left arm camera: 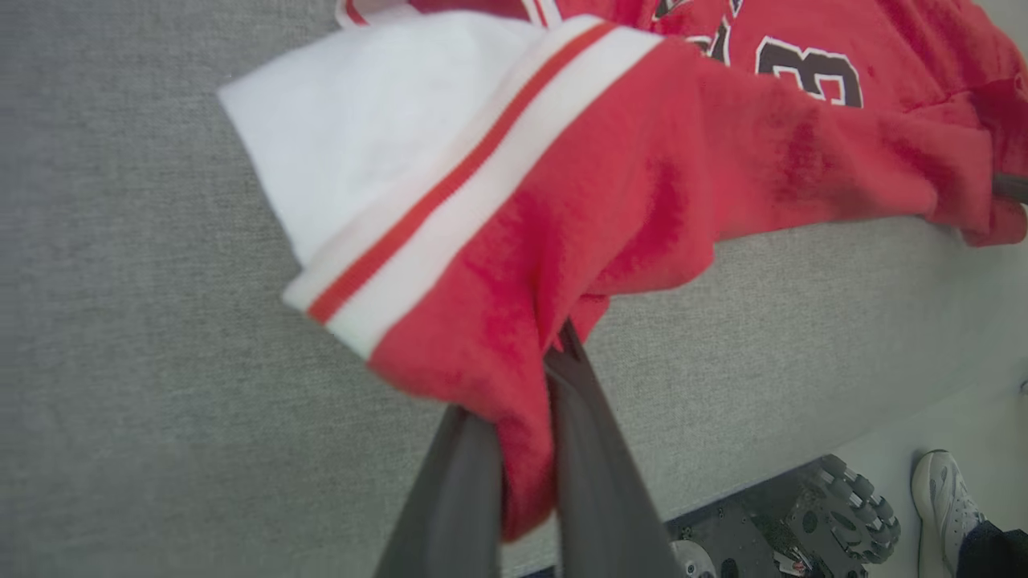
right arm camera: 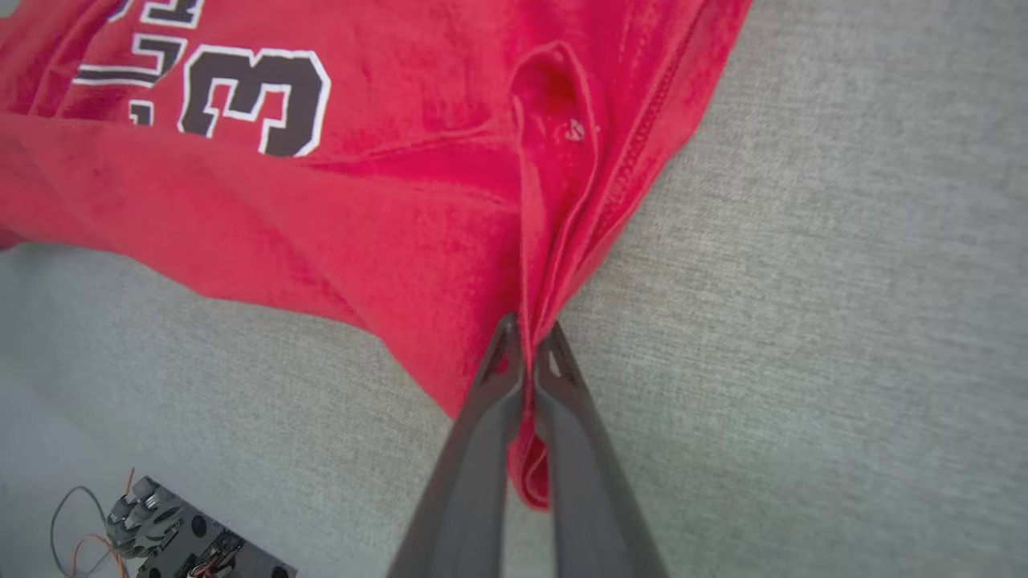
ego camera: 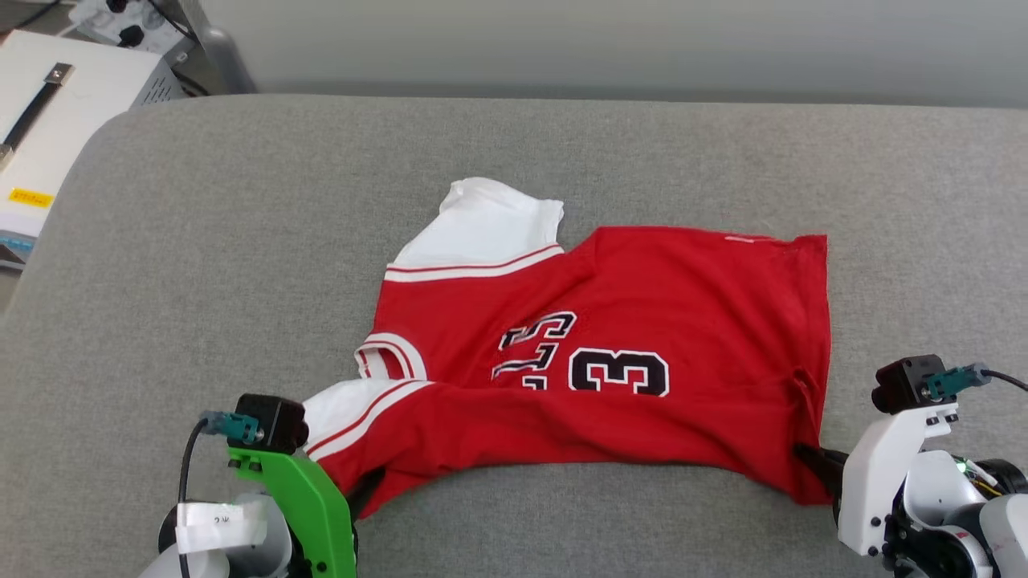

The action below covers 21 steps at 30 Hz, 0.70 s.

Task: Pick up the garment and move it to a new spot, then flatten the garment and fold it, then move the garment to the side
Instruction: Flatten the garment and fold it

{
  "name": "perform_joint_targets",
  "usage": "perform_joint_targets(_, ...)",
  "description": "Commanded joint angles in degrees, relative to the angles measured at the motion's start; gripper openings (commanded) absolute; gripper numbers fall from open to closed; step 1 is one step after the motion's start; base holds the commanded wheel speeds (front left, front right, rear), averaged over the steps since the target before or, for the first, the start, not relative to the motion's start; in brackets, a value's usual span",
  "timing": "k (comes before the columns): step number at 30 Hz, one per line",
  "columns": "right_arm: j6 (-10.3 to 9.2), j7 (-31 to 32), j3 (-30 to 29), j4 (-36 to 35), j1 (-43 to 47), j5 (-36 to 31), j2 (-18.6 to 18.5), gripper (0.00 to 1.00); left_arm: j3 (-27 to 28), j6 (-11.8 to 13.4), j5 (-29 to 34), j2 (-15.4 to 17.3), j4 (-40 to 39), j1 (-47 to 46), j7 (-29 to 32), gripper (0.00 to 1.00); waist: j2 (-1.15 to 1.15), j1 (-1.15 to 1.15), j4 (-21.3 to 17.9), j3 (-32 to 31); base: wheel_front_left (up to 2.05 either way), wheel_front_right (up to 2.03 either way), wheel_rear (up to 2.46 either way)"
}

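Both left gripper (left arm camera: 526,377) and right gripper (right arm camera: 530,329) clamp jaws on red, white-sleeved garment (ego camera: 683,321).

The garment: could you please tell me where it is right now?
In the head view, the garment lies on the grey surface, slightly right of centre, its near corners pinched by the left pincer and the right pincer.

Lettering (ego camera: 536,349) on the garment (ego camera: 707,305) seems partly tucked under a fold.

Garment (ego camera: 642,321) lies centre of cushion (ego camera: 241,241), collar end to L, hem to R. L gripper (ego camera: 363,491) at near-L corner, R gripper (ego camera: 811,459) at near-R corner.
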Motion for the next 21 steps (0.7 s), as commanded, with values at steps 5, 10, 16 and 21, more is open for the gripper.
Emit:
perform_joint_targets(5,0.02,0.6,-0.1,-1.7,4.3,0.9,0.0,0.00,0.4,1.9,-0.5,2.6,-2.4,4.6,0.9,0.00,0.00,0.00,0.0,-6.2,0.00,0.00,0.00)
perform_joint_targets(10,0.02,1.8,-2.4,-3.6,9.1,1.9,1.2,0.00,0.8,3.4,-1.1,4.6,-4.2,8.2,1.7,0.00,0.00,0.00,0.3,-8.3,0.00,0.00,0.00)
perform_joint_targets(16,0.02,3.5,-6.1,-5.6,14.8,1.1,3.8,0.00,1.0,4.4,-2.8,5.0,-4.7,11.5,2.1,0.00,0.00,0.00,0.1,-9.2,0.00,0.00,0.00)
perform_joint_targets(21,0.02,1.7,-9.0,-4.0,16.4,-1.0,6.7,0.00,0.8,3.2,-3.6,2.8,-1.7,10.5,0.8,0.00,0.00,0.00,-0.1,-7.8,0.00,0.00,0.00)
